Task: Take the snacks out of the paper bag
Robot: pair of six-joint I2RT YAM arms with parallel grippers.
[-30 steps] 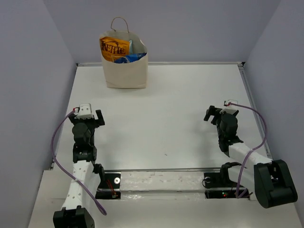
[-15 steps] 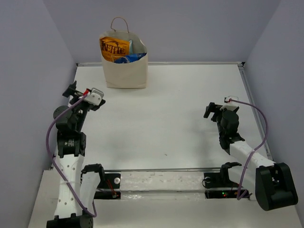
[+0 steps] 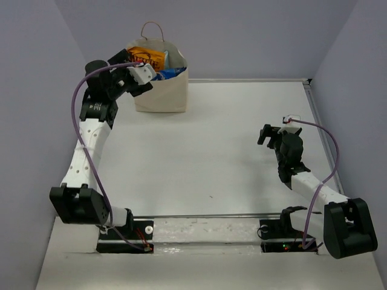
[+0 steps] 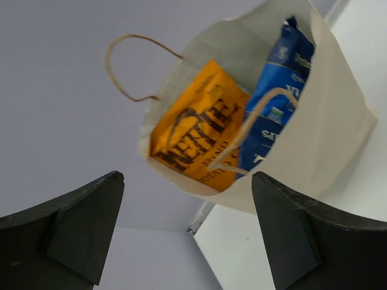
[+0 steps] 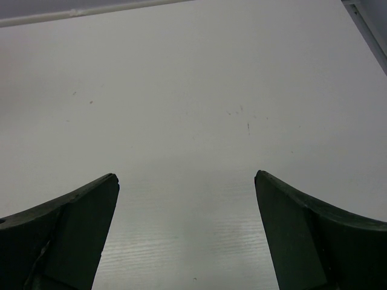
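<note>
The cream paper bag (image 3: 162,93) stands upright at the table's far left, against the back wall. An orange chip packet (image 3: 149,58) with dark lettering and a dark blue packet (image 3: 170,74) stick up inside it. My left gripper (image 3: 147,83) is open and empty, raised at the bag's left top corner. In the left wrist view the bag (image 4: 338,139), orange packet (image 4: 196,136) and blue packet (image 4: 275,109) lie beyond the open left gripper (image 4: 187,176). My right gripper (image 3: 271,134) is open and empty, low over the table's right side. The other packets are hidden.
The bag's brown loop handles (image 3: 152,27) rise above its mouth; one crosses the blue packet in the left wrist view (image 4: 257,118). Grey walls enclose the table on the left, back and right. The right wrist view shows the right gripper (image 5: 186,176) over the white table (image 5: 193,90).
My left arm has lifted and swung forward from the near left up to the bag's top edge. My right gripper has shifted only slightly.
</note>
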